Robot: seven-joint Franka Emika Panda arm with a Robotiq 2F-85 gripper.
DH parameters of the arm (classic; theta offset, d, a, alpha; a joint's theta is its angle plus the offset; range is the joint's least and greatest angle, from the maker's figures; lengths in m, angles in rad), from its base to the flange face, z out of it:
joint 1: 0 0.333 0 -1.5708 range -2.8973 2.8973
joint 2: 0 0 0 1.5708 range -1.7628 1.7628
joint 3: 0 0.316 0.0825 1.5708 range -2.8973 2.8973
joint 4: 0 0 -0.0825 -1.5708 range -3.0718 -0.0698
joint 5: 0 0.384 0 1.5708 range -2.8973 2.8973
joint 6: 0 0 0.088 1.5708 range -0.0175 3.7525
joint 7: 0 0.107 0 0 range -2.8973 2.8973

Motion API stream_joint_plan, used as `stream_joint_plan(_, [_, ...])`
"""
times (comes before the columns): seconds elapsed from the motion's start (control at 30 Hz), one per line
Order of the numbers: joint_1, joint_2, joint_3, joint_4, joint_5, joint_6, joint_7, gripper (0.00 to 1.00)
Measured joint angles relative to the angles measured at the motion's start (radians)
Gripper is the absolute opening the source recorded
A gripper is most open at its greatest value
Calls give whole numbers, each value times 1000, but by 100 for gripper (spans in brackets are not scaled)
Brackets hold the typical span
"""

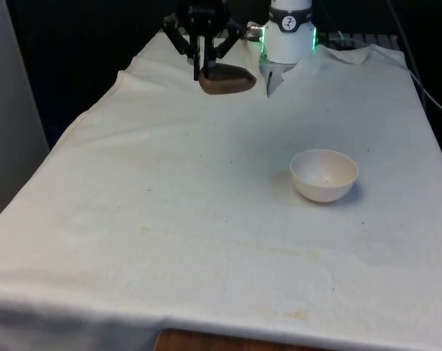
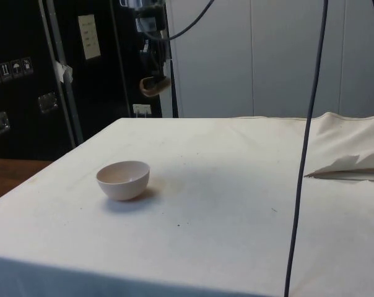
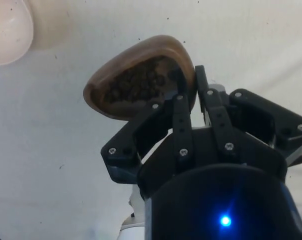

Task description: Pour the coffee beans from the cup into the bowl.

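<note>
The gripper (image 1: 200, 69) is raised above the far end of the table (image 1: 170, 241), toward the front view's left. Its two black fingers (image 3: 177, 107) are clamped on the rim of a brown wooden cup (image 1: 227, 80), one finger inside the rim and one outside, as the wrist view shows. The cup hangs in the air, well clear of the white cloth (image 1: 206, 183), with its body extending from the fingers toward the front view's right.

In the wrist view the cup (image 3: 141, 77) has an oval opening and contains dark coffee beans (image 3: 133, 85) that sit below the rim. The gripper (image 3: 188, 82) grasps the rim at the side of the cup nearest the wrist.

In the side view the cup (image 2: 155, 85) appears small, suspended below the gripper against the dark cabinets (image 2: 51, 68), high above the table's far edge.

The bowl (image 1: 324, 175) is white, round and upright. It rests on the cloth near the middle of the table, toward the front view's right, and is well apart from the cup and nearer to the front camera. In the side view the bowl (image 2: 123, 179) stands on the near left part of the cloth. In the wrist view part of the bowl (image 3: 8, 30) is visible, apart from the cup. No beans can be made out inside it.
</note>
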Motion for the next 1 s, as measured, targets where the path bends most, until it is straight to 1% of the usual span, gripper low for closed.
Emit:
stream_joint_plan(0.1, [0, 0, 4, 0, -4, 0, 11, 0])
stream_joint_plan(0.3, [0, 0, 15, 0, -26, 0, 52, 0])
stream_joint_plan(0.33, [0, 0, 19, 0, -35, 0, 67, 0])
stream_joint_plan(0.5, [0, 0, 24, 0, -52, 0, 92, 0])
stream_joint_plan(0.57, [0, 0, 28, 0, -65, 0, 111, 0])
stream_joint_plan(0.67, [0, 0, 29, 0, -70, 0, 119, 0])
stream_joint_plan(0.7, [0, 1, 33, 0, -81, 0, 134, 0])
stream_joint_plan(0.93, [1, 1, 48, 0, -127, 0, 187, 0])
stream_joint_plan(1.0, [1, 1, 50, 0, -134, 0, 195, 0])
